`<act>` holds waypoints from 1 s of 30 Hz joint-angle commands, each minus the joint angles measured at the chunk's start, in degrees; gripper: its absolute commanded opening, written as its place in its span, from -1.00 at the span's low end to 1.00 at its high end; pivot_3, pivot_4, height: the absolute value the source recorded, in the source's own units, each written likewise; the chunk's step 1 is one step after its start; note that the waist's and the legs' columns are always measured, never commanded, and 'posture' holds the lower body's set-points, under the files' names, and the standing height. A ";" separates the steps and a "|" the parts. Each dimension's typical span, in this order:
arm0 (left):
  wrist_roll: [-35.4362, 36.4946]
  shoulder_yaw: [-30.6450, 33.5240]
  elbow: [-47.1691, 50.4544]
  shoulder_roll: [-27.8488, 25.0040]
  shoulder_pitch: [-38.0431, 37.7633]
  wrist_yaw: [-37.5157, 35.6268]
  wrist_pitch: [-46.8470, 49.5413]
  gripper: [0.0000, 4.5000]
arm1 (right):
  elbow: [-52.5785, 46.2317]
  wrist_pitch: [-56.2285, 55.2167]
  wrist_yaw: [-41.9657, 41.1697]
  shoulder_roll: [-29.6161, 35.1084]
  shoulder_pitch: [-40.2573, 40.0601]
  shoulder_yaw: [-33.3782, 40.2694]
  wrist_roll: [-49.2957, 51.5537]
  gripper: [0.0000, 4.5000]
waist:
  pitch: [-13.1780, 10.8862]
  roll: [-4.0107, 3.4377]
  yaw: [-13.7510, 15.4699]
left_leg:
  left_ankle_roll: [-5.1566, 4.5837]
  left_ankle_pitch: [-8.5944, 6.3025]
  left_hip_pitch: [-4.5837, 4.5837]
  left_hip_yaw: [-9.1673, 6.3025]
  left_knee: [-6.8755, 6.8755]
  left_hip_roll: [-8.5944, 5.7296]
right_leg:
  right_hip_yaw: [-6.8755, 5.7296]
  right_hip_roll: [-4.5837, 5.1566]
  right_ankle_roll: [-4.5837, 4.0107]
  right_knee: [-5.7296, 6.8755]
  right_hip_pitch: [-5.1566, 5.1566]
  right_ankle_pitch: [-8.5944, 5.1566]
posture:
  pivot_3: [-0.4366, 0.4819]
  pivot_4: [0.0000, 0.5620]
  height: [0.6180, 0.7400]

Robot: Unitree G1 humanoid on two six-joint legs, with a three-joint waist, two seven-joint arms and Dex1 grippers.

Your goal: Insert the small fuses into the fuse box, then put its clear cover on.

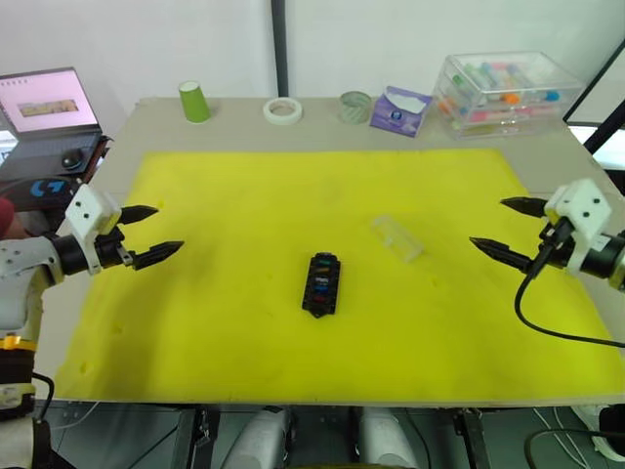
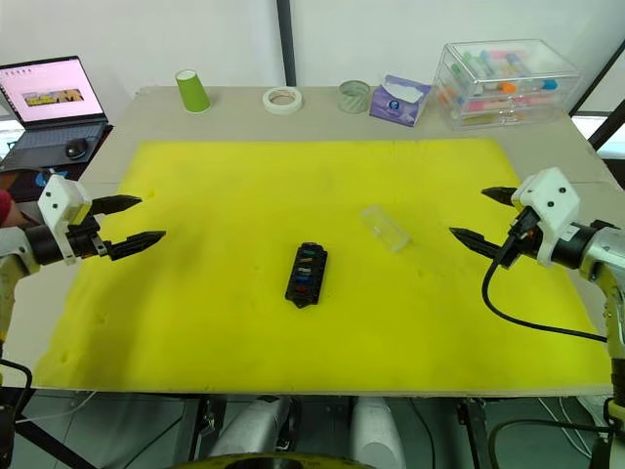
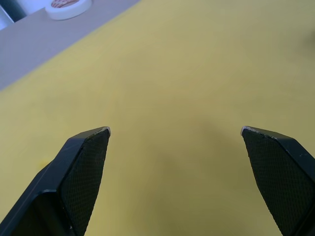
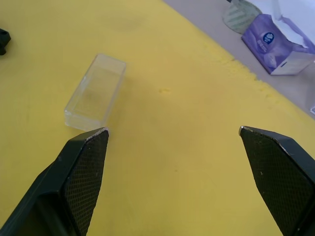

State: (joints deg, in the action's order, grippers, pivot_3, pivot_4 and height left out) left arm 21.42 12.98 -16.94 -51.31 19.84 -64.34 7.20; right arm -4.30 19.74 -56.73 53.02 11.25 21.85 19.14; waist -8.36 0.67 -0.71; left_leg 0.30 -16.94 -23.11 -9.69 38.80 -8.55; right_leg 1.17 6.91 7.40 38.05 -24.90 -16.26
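The black fuse box (image 1: pixel 321 283) lies near the middle of the yellow mat (image 1: pixel 244 195). Small fuses (image 1: pixel 320 278) show as red, blue and green bits sitting in its slots. The clear cover (image 1: pixel 396 237) lies on the mat up and to the right of the box, apart from it; the right wrist view shows the clear cover (image 4: pixel 95 92) on its side ahead of the fingers. My left gripper (image 1: pixel 168 229) hovers open over the mat's left edge, holding nothing. My right gripper (image 1: pixel 486 222) hovers open to the right of the cover, also holding nothing.
Along the back of the grey table stand a green cup (image 1: pixel 193 102), a tape roll (image 1: pixel 282 109), a greenish roll (image 1: pixel 355 106), a purple tissue pack (image 1: pixel 398 109) and a large clear storage case (image 1: pixel 503 90). A laptop (image 1: pixel 44 103) sits at the far left.
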 commanded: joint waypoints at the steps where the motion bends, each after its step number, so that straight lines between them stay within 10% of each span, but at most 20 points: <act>1: -0.30 0.96 0.68 -0.25 0.03 -0.02 -1.43 1.00 | -2.38 0.07 2.39 -0.45 -0.38 1.95 1.05 0.99 | 0.00 -0.01 0.07 | 0.00 0.00 0.00 0.00 0.00 0.01 | 0.00 0.00 0.00 0.01 0.00 0.00 | -0.05 -0.47 1.00; 11: 12.04 -4.69 17.10 6.74 15.60 0.29 16.66 1.00 | -13.02 3.84 7.79 -4.85 -10.01 3.73 3.96 0.99 | 0.01 0.03 1.45 | -0.02 -0.01 -0.07 -0.03 0.24 -0.03 | -0.02 0.00 0.09 0.03 0.08 0.05 | -0.05 -0.47 1.00; 19: 7.84 -15.57 21.06 10.95 20.15 -6.74 13.01 1.00 | -20.74 7.60 14.93 -13.20 -9.22 -3.22 6.25 0.99 | 0.04 -0.10 0.04 | -0.02 -0.01 0.08 0.01 0.08 0.05 | 0.08 -0.09 0.09 0.02 0.10 0.05 | -0.05 -0.47 1.00; 30: 7.27 -17.34 22.48 12.80 20.95 -6.92 14.26 1.00 | -9.45 1.21 22.57 -21.72 -2.90 -14.88 -3.04 0.99 | 0.03 -0.10 0.14 | -0.02 -0.01 0.08 0.00 0.11 0.00 | 0.05 -0.11 0.09 0.03 0.11 0.05 | -0.05 -0.47 1.00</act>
State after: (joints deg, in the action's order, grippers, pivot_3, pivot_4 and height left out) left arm 28.71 -4.97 3.87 -38.15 39.78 -71.11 21.60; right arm -14.91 22.65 -34.97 31.93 7.74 6.85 17.01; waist -8.33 0.57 -0.58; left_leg 0.28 -16.95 -23.03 -9.69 38.91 -8.55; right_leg 1.22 6.81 7.49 38.08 -24.79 -16.21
